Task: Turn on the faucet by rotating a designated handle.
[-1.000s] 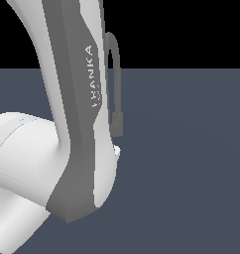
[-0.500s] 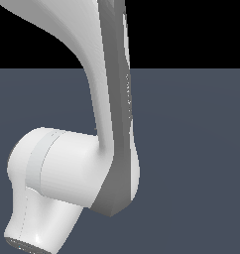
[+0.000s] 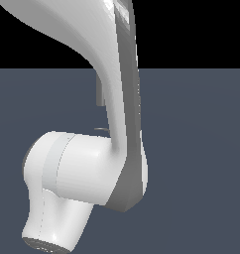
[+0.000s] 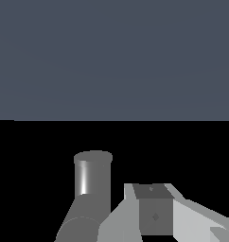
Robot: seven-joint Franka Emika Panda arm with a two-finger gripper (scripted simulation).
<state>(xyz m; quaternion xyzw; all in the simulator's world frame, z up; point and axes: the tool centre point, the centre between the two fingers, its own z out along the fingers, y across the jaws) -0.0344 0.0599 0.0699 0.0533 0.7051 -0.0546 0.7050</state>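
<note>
In the exterior view my white-and-grey arm (image 3: 117, 149) covers nearly all of the faucet. Only a short grey stretch of its spout (image 3: 99, 94) shows at the arm's left edge. Just below it a thin grey sliver (image 3: 102, 130) pokes out, possibly the handle. The wrist view shows a grey metal cylinder of the faucet (image 4: 92, 177) standing close beside my gripper (image 4: 154, 210). Only one dark grey finger block with pale flanks is visible, so I cannot tell how the jaws stand. The gripper itself is hidden in the exterior view.
A flat dark blue-grey floor (image 3: 201, 149) spreads around the faucet, with black background above it. My arm's bulky elbow joint (image 3: 57, 193) fills the exterior view's lower left.
The arm has swung across the faucet. A second ago the spout's arch showed at the arm's right; now only a sliver shows at its left. The elbow has shifted right.
</note>
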